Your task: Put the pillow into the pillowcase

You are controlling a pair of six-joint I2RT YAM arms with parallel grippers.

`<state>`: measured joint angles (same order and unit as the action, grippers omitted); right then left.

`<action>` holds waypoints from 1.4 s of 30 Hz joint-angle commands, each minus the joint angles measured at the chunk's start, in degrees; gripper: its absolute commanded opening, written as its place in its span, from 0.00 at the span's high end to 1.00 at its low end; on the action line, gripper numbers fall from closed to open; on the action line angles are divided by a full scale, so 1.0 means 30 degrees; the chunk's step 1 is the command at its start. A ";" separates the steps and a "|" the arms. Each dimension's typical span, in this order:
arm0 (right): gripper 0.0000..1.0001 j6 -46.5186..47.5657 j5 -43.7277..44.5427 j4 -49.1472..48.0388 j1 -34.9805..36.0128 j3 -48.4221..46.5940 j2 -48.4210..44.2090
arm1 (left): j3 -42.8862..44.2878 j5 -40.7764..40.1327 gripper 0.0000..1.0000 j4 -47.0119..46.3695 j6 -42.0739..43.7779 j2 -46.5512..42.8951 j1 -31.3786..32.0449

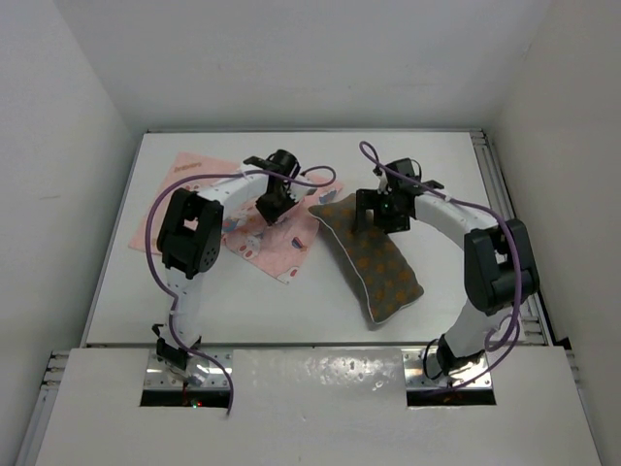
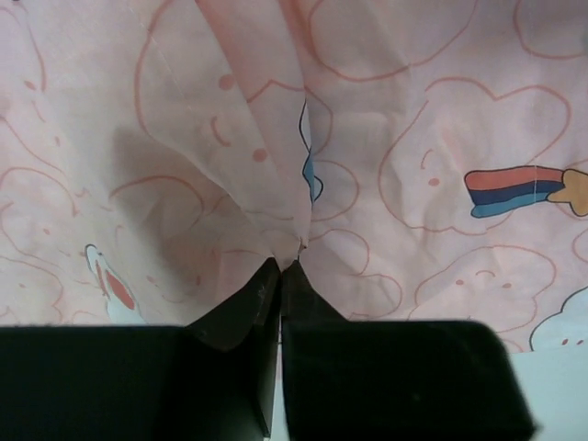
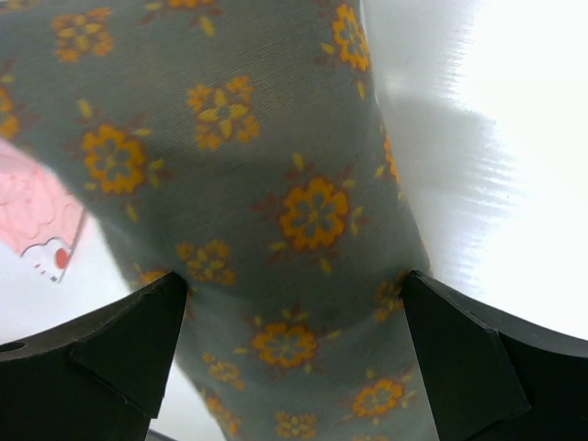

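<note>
The left gripper [image 2: 280,268] has its jaws pressed together on a small raised fold of the pillowcase [image 2: 413,138]. The pink cloth gathers into a ridge that runs straight away from the fingertips. On both sides of the jaws the cloth spreads flat, with a striped rainbow figure off to their right and outlined cartoon clouds all around. At the lower right, beside the right-hand finger, a small patch of the white table [image 1: 291,311] shows past the cloth's edge.

The right gripper [image 3: 294,285] has its jaws wide apart, one finger on each side of the pillow [image 3: 276,184]. The grey cushion with its orange flowers fills the gap between the jaws and reaches on beyond the fingertips. Both tips sit right at its edges, but I cannot tell whether they press on it. Left of the jaws, a corner of the pink cloth shows beside the cushion. To the right of the jaws is bare table.

From above, the cushion lies outside the pillowcase. It curves from the right jaws back toward that arm's base. The pillowcase lies mostly flat beneath and beyond the left jaws.
</note>
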<state>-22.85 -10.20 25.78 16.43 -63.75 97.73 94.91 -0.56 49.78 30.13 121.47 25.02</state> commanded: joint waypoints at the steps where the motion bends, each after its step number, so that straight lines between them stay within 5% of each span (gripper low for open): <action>1: 0.01 0.0293 0.0820 -0.0302 0.0296 -0.0841 0.0848 | 0.0996 -0.0402 1.00 -0.0100 -0.0170 -0.1027 -0.0223; 3: 0.07 0.0497 0.0676 -0.0156 0.0472 -0.1075 0.1434 | 0.1959 0.0037 1.00 0.0427 -0.0200 -0.1202 -0.0310; 6: 0.71 0.0791 0.0001 -0.0213 0.0764 -0.1135 0.1496 | 0.3395 0.0098 1.00 0.1276 -0.0171 -0.1524 -0.0369; 8: 1.00 0.0820 0.0000 -0.0622 0.0794 -0.0872 0.1087 | 0.3897 0.0596 1.00 0.1656 -0.0053 -0.1846 -0.0428; 19: 1.00 0.0033 -0.1699 -0.6154 0.1025 -0.0635 -0.4361 | 0.4747 0.2814 1.00 0.2799 -0.0580 -0.2549 -0.1190; 23: 1.00 -0.1285 -0.1116 -0.8475 0.1991 -0.1569 -0.3346 | 0.5071 0.4957 1.00 0.2947 -0.0260 -0.3603 -0.1278; 29: 1.00 -0.1787 -0.0028 -0.7455 0.3486 -0.3068 -0.0414 | 0.4983 0.7068 1.00 0.2336 -0.0899 -0.4426 -0.1861; 36: 1.00 -0.0998 -0.0027 -0.8066 0.4894 -0.0286 -0.1172 | 0.5334 0.8973 1.00 0.1805 -0.2338 -0.4162 -0.3445; 42: 1.00 -0.0525 0.0936 -0.6808 0.6682 -0.1451 0.0610 | 0.5716 1.2510 1.00 0.3058 -0.1433 -0.4133 -0.3271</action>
<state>-24.77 -7.99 9.28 34.68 -63.70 98.41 109.32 27.81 57.60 24.43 110.56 14.20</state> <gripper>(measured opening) 0.157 0.006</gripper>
